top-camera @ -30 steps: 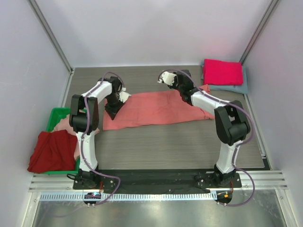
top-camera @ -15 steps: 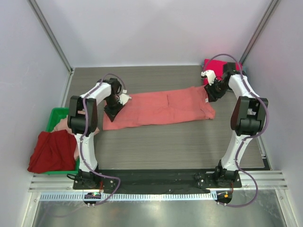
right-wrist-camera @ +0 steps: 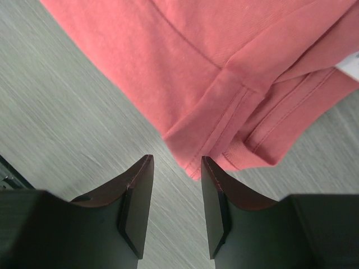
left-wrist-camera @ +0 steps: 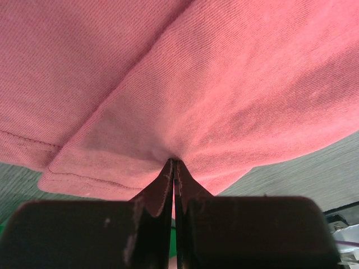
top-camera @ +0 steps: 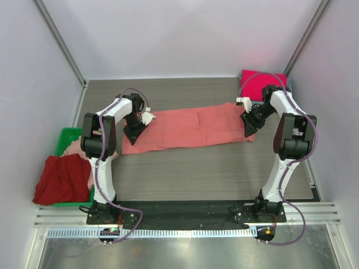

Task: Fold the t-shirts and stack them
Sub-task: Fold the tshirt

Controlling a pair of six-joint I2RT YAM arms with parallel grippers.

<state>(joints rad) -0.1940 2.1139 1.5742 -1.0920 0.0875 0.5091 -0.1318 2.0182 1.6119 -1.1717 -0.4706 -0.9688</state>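
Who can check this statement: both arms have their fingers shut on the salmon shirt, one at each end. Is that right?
Not quite. The left fingers are shut on the salmon shirt, but the right fingers are open at its other end, with nothing clamped between them. The right wrist view shows the gap.

Left wrist view: the salmon-coral t-shirt [left-wrist-camera: 224, 84] runs off the frame at 9, 12 and 3 o'clock.

Right wrist view: its white neck label [right-wrist-camera: 351, 66] is cut by the 3 o'clock edge.

Top view: the dark red t-shirt [top-camera: 59, 179] covers the green bin [top-camera: 68, 134] toward 6 o'clock. The pale pink t-shirt [top-camera: 71, 148] is partly hidden by it and by the left arm [top-camera: 101, 174].
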